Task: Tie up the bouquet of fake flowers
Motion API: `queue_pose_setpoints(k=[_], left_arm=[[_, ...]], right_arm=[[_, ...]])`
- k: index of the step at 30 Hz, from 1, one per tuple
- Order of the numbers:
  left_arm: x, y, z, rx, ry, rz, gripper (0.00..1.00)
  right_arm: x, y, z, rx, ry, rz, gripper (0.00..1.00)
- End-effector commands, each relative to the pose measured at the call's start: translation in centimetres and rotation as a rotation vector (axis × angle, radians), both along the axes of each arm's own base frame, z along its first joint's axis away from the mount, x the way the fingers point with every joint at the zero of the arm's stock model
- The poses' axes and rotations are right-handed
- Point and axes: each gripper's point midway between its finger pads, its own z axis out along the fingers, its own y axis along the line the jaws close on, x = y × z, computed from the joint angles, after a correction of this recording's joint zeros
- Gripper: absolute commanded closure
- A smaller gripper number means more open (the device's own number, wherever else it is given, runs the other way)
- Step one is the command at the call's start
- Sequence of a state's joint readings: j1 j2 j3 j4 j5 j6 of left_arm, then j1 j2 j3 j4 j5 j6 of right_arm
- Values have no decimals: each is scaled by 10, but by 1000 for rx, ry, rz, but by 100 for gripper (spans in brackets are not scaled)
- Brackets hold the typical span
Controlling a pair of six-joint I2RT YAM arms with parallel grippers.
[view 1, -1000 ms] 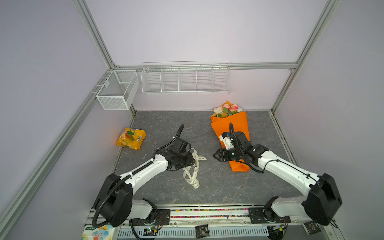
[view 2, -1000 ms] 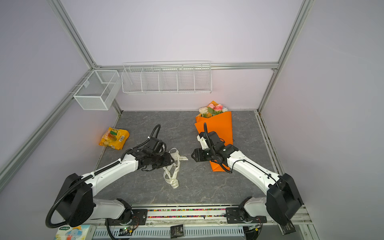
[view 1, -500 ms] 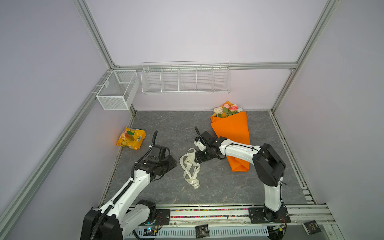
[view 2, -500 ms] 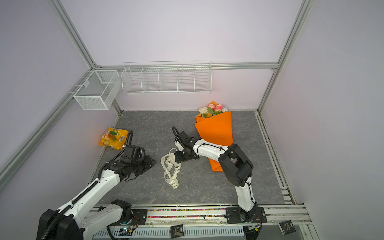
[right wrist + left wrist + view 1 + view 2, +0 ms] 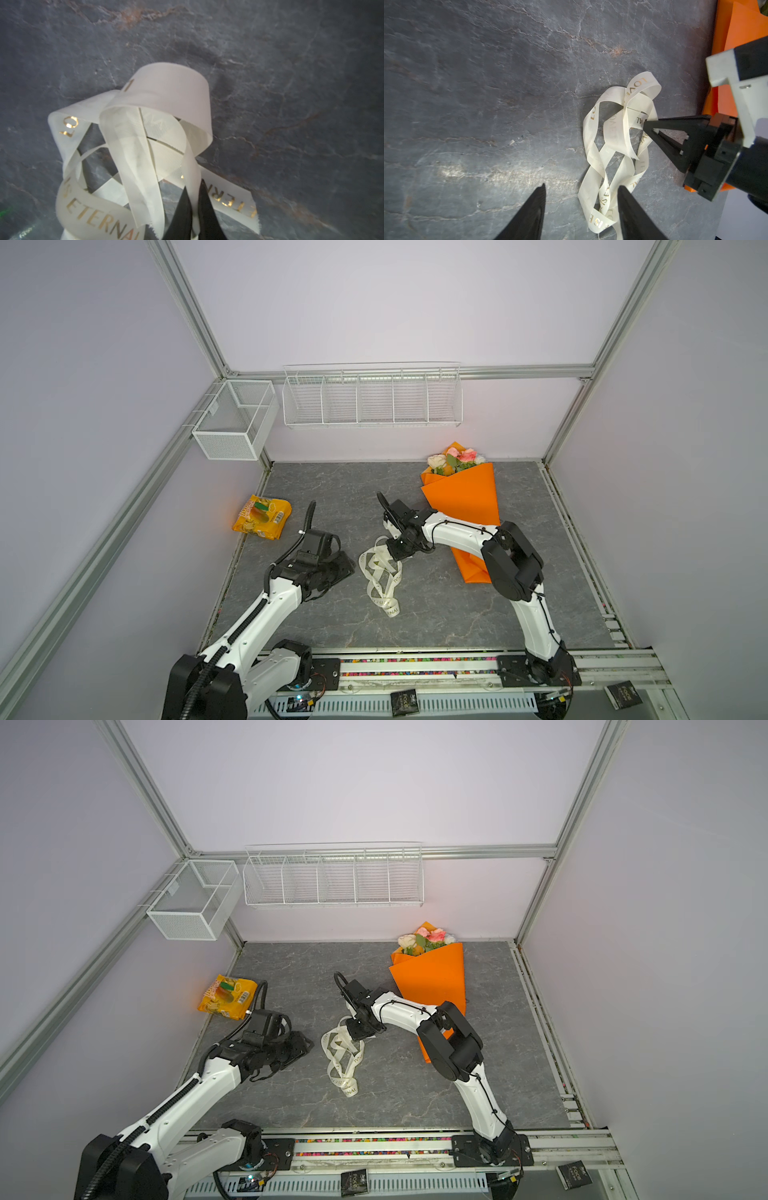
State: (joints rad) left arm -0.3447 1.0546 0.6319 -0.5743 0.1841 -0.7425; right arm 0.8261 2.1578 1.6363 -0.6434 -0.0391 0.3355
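- The left gripper (image 5: 348, 570) sits nearest the front, just to the left of the cream ribbon (image 5: 380, 577) in both top views and not touching it. Its jaws stand partly spread and hold nothing. In the left wrist view the two dark fingertips (image 5: 542, 188) frame the ribbon's near loops.
- The ribbon lies in loose, overlapping loops on the grey slate-patterned table (image 5: 332, 489), its gold lettering showing in places.
- The right gripper (image 5: 392, 558) is at the ribbon's far-right edge, reaching in from the right. Its jaws are pinched nearly together on one strand of the ribbon, and in the right wrist view (image 5: 194, 191) that strand passes between the black fingertips.
- A yellow snack bag (image 5: 262, 517) lies flat, well to the left of the ribbon and farther back.
- The bouquet of fake flowers (image 5: 460, 497), wrapped in orange paper, lies on the table right of the ribbon and beyond it. Its narrow end points forward under the right arm, and its pink and cream blooms are by the back wall. No gripper touches it.
- Two white wire baskets (image 5: 372, 400) hang on the walls far behind the ribbon.
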Motion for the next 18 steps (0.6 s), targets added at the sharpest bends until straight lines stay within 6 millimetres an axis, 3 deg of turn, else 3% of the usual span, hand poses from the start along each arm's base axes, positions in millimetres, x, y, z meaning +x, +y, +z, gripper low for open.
queue_pose_setpoints(k=[1,6,8,14,18], left_arm=[[9,-1,11,-2,-33,-11,44],[23,-16,29,-73,-124,-53,39],[29,-25,35,-117,-158,-76,37],[43,-62,49,-285,-179,-187,33],[49,-83,57,-342,-190,-242,32]], right_arm=[[-4,-12,74,33,-138,4,91],[-29,-65,182,144,-366,-43,90],[-43,-87,215,212,-452,-55,90],[-76,-152,298,347,-693,-136,90],[-91,-177,350,417,-840,-135,90]])
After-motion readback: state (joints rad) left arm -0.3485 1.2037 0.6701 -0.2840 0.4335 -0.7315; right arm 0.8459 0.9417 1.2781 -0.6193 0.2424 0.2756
